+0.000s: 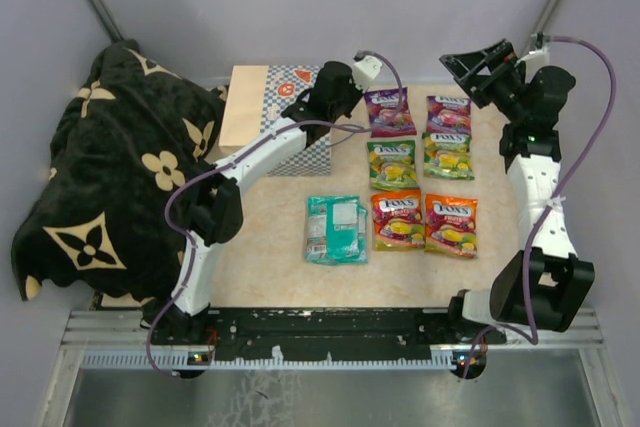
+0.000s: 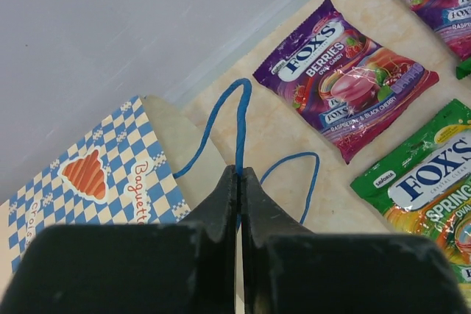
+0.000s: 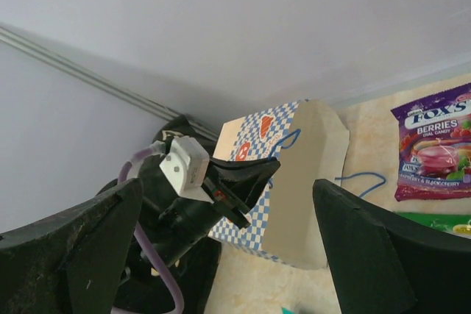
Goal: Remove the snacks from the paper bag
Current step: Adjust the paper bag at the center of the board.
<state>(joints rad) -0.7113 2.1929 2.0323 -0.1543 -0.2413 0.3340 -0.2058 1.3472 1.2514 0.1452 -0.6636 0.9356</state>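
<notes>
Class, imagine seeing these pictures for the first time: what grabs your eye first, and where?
Bright candy packets lie in rows right of centre on the table. A black flower-patterned blanket is heaped at far left. Between them, the left gripper pinches the blue cord handle of the checkered paper bag.

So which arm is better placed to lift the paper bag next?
Left. The left hand is shut on the blue cord handle of the paper bag, which lies on its side. The right hand hangs open on the far right side, apart from the bag.
</notes>
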